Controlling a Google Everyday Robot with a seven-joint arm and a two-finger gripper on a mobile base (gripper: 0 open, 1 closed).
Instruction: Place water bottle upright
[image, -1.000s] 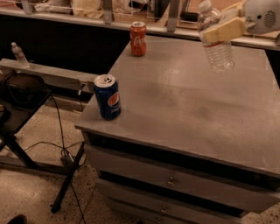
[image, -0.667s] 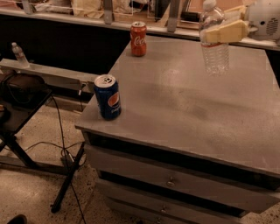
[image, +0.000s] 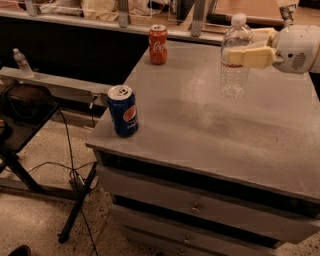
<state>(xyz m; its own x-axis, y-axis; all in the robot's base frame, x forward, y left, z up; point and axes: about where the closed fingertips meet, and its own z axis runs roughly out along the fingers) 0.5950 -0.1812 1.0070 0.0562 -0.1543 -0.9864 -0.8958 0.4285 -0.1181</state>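
Water bottle lowered, upright, still clear of table; gripper at right clamps its label band.

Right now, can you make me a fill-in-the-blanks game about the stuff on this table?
1. The end effector grips the water bottle, which has a ____ cap.
2. The water bottle is held ____, not lying down.
3. The table holds the Pepsi can and the Coca-Cola can, making ____ cans.
4. The Pepsi can is coloured ____.
Missing words: white, upright, two, blue.
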